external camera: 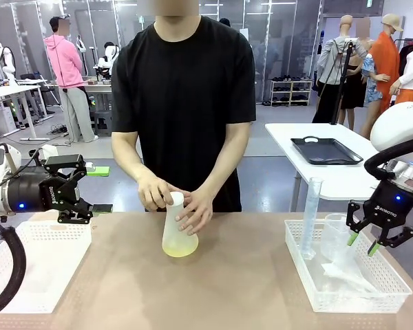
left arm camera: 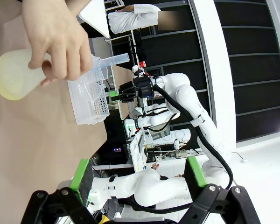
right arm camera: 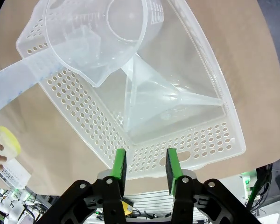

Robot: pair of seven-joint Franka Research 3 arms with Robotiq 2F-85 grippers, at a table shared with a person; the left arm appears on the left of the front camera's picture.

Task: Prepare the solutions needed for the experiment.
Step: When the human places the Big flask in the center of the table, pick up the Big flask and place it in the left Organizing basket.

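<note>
A frosted conical flask stands at the table's middle, with the solutions as a thin pale yellow-green layer in its wide base. The person's two hands hold its neck, around a white stopper. My left gripper hovers open at the left, well short of the flask, nothing between its fingers. In the left wrist view my left gripper points across the table, with the flask off at the upper left. My right gripper hangs over the right basket, jaws partly apart and empty. The right wrist view has my right gripper above that basket's rim.
The right white perforated basket holds a clear beaker, a funnel and a graduated cylinder. A second white basket sits at the front left. A black tray lies on a table behind.
</note>
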